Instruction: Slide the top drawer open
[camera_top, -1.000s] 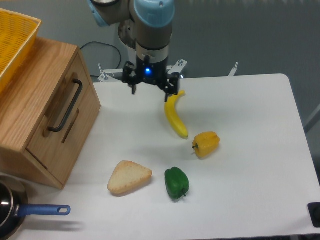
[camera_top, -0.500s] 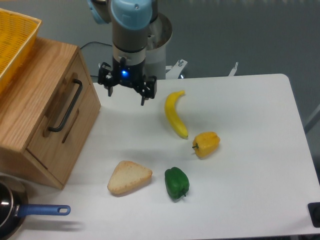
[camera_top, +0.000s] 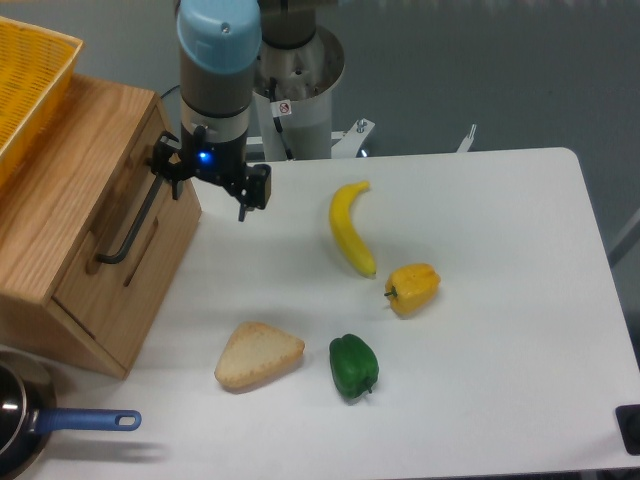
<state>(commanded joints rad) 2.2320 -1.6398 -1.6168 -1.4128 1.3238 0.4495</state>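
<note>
The top drawer (camera_top: 160, 235) is the light-oak front panel of the wooden cabinet (camera_top: 70, 180) at the left, and it sits flush and closed. Its long black bar handle (camera_top: 126, 232) runs diagonally down the panel. My gripper (camera_top: 205, 190) hangs right beside the handle's upper end, fingers spread wide with nothing between them. One fingertip (camera_top: 161, 168) is at the top of the handle; whether it touches is unclear. The other fingertip (camera_top: 245, 208) points down over the white table.
A yellow basket (camera_top: 30, 70) rests on the cabinet top. On the table (camera_top: 500, 300) lie a banana (camera_top: 348, 230), a yellow pepper (camera_top: 412, 288), a green pepper (camera_top: 353, 366) and a bread wedge (camera_top: 258, 354). A blue-handled pan (camera_top: 60, 425) sits at the front left.
The gripper has travelled left from above the banana to the cabinet front, ending at the upper end of the handle. It stayed open. The drawer has not moved.
</note>
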